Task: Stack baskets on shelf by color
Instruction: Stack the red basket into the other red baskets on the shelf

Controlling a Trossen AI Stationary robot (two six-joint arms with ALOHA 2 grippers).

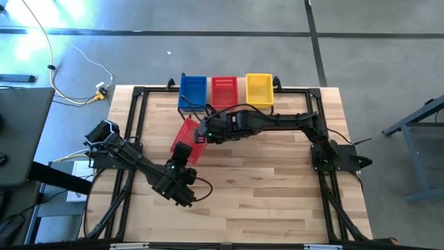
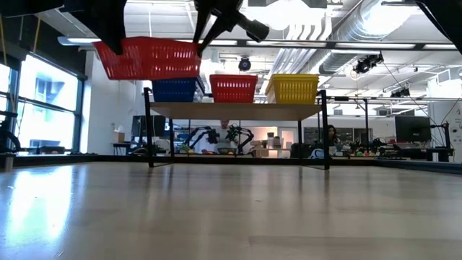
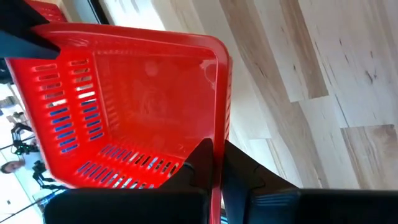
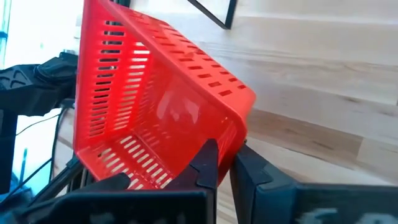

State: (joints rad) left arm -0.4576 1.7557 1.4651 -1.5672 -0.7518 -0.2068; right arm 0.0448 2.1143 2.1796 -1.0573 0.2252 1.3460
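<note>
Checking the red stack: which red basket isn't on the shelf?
The red basket held in the air between both end effectors, left and right; the other red basket sits on the shelf, between blue and yellow.

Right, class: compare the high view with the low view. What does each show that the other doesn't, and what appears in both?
Only the high view shows the whole tabletop from above and both arms in full; both views show both grippers, the left gripper and right gripper, shut on opposite rims of the held red basket.

Only the low view shows that basket lifted clear of the table, and the room behind.

Both show the shelf carrying blue, red and yellow baskets.
</note>
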